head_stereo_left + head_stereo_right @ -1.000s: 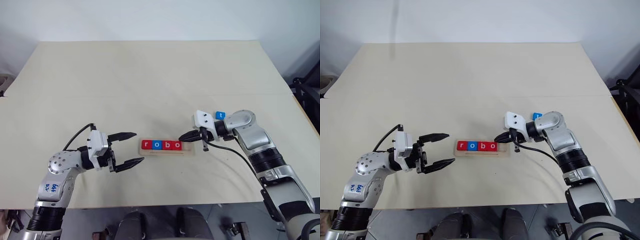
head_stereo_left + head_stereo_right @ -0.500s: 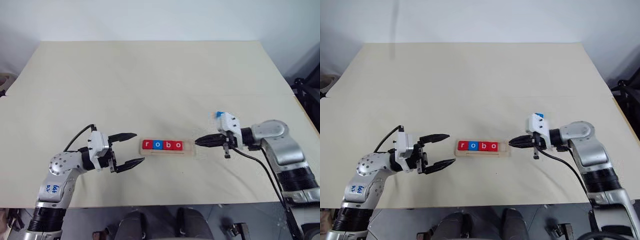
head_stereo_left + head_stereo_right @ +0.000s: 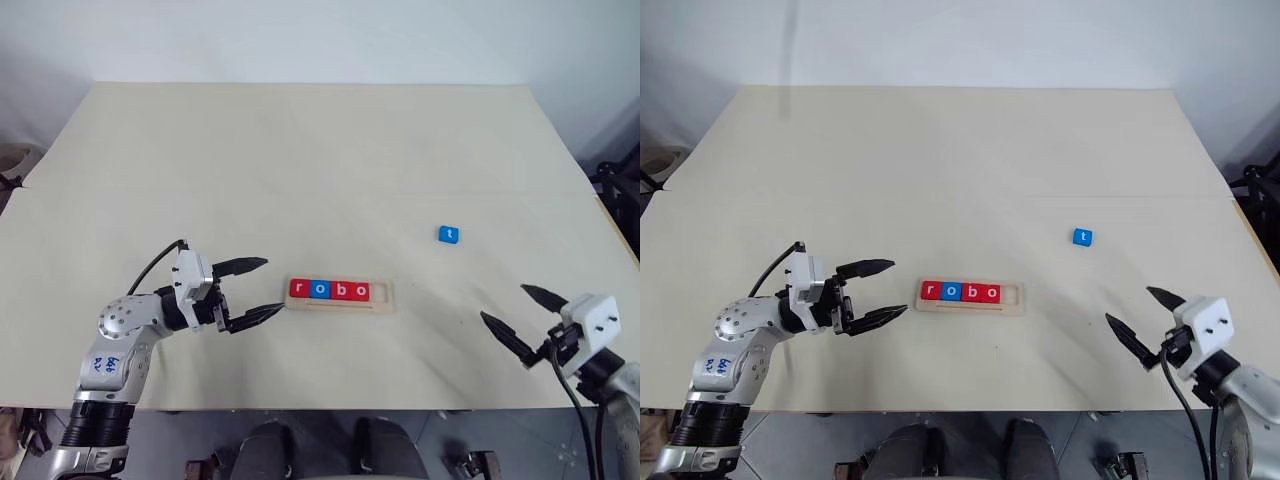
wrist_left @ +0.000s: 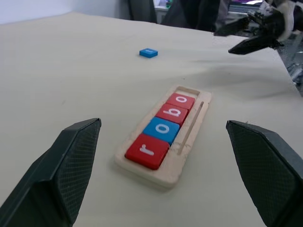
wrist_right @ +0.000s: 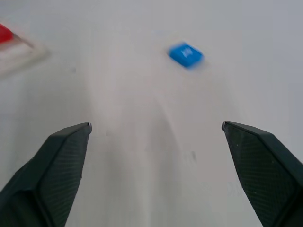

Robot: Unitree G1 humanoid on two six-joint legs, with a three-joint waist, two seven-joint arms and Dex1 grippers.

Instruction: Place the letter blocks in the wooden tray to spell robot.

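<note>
Nearest, the right gripper [image 3: 518, 316] at five o'clock and the left gripper [image 3: 262, 288] at eight o'clock are spread wide with nothing held. Four letter blocks [image 3: 329, 290] are seated in the wooden tray [image 3: 385, 296]. Farther, at two o'clock, the blue t block [image 3: 448, 234] is left to be placed.

The left arm [image 3: 125, 335] is silver-grey metal with a round joint housing dotted with small screws, a black ribbed cuff below it and blue handwritten marks on its side. A thin black cable loops over its white wrist block to the left gripper [image 3: 256, 290], whose two black fingers taper to points and show a fine mesh texture inside. The right gripper [image 3: 520, 318] has the same black pointed fingers, a white boxy wrist block with small screws, and a black cable trailing down.
</note>
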